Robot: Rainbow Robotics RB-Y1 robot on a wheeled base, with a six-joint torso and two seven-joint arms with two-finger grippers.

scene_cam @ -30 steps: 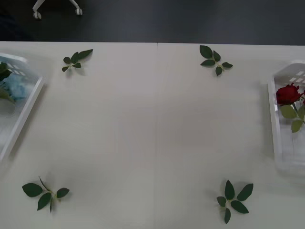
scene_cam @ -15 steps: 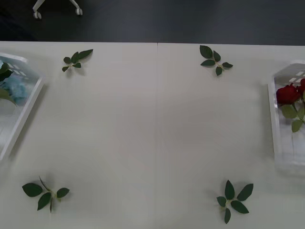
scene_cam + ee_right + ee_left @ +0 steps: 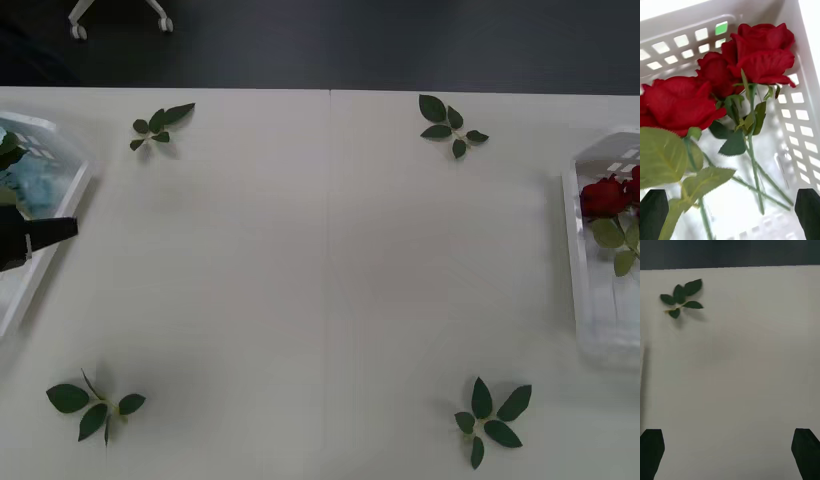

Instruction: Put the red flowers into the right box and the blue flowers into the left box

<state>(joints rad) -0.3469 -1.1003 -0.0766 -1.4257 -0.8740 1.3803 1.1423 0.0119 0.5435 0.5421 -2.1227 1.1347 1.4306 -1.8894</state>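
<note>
The red flowers (image 3: 752, 56) lay inside the right box (image 3: 575, 260), the right gripper (image 3: 730, 213) hanging over them with fingers wide and empty, while the blue flowers (image 3: 30, 185) lay in the left box (image 3: 55, 235). The left gripper (image 3: 728, 453), fingers also wide and holding nothing, was at the left box's inner rim over bare table (image 3: 330, 280). With only leaf sprigs (image 3: 455, 125) loose, the sorting looked done, so each arm would do best to lift straight up, clear of stems and rims.
</note>
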